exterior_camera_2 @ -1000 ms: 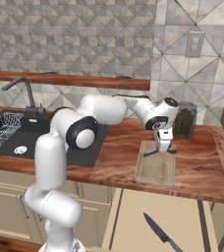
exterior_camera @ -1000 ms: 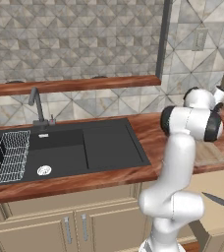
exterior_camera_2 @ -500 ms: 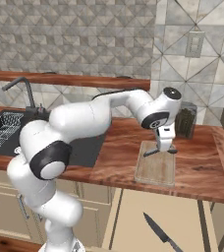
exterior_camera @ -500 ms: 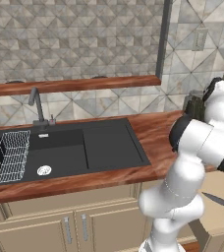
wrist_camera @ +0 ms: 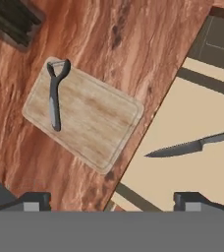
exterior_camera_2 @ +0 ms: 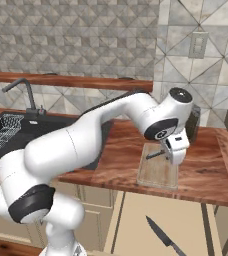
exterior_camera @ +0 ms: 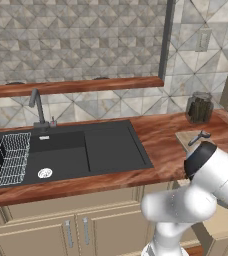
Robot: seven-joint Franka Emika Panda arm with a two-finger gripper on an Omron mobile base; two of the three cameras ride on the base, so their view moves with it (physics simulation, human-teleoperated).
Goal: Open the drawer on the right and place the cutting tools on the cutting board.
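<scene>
Two cutting tools are in sight. One — a dark-grey peeler (wrist_camera: 54, 96) — lies flat on the cutting board (wrist_camera: 92, 123), close to one short edge; from the right base view it sits at the board's far end. A kitchen knife (wrist_camera: 192, 145) with a dark handle rests inside the open drawer (wrist_camera: 202, 118), which is pulled out below the reddish wood countertop (wrist_camera: 109, 44). The gripper (wrist_camera: 112, 199) hangs above the board's near edge, its fingers spread wide apart and empty — touching neither tool. A dark jar (exterior_camera_2: 193, 122) stands behind the board, and the black sink (exterior_camera: 71, 150) lies well to the left.
</scene>
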